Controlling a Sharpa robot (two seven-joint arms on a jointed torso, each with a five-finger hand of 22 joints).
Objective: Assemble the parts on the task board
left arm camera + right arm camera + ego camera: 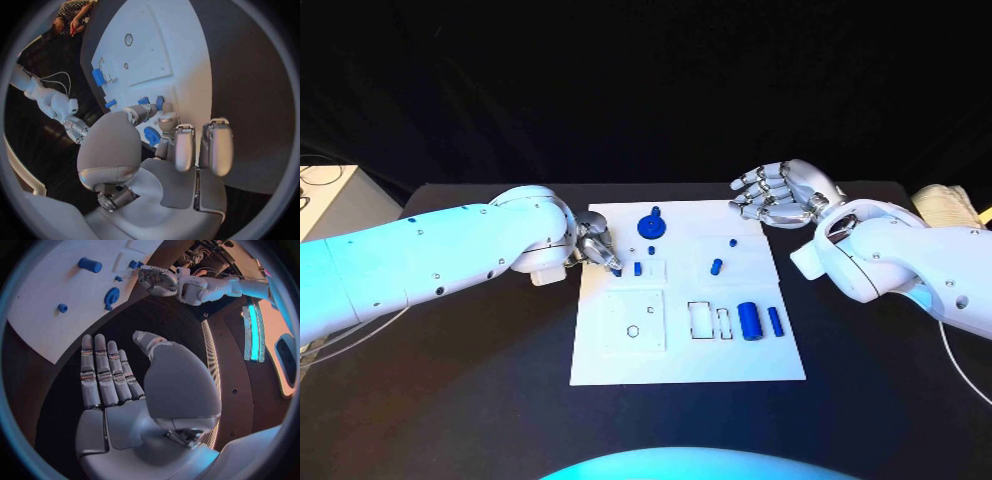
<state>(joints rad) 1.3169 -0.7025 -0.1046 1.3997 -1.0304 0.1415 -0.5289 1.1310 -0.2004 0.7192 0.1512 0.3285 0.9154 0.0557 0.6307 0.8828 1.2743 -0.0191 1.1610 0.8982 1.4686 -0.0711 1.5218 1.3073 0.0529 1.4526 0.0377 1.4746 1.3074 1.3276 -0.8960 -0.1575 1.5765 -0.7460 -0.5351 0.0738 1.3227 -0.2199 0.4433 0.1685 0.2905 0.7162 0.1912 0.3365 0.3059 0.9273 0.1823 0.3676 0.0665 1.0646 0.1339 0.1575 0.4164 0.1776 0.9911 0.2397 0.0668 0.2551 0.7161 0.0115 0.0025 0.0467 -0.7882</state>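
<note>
**Left hand at the board's left edge, right hand idle**

While the right hand (pixel 780 193) waits at the upper right of the head view, just off the board's (pixel 687 360) far corner, the left hand (pixel 596 249) is down at the board's left edge, left of centre in the frame. Its fingers (pixel 607 258) are drawn together over a small blue peg (pixel 616 271), with a second peg (pixel 638 268) just beside it. The left wrist view shows the fingertips closing round a blue piece, so I judge the peg is pinched, though the contact itself is partly hidden.

The step in hand looks like picking up or seating this peg. To do it well, the pinch should stay near the peg's top, the peg should be kept upright, and it should be lowered straight into its hole without sweeping the neighbouring peg. Any tilt would likely jam it.

The left arm comes in low from the left edge, wrist bent so the fingers point down and inward at the board. The right hand is released, palm open and fingers straight and spread, holding nothing and well apart from the parts.

Other parts lie on the board: a blue disc (pixel 652 225) at upper centre, a short peg (pixel 715 267) at centre right, and a thick cylinder (pixel 749 321) beside a thin one (pixel 775 321) at lower right.
</note>
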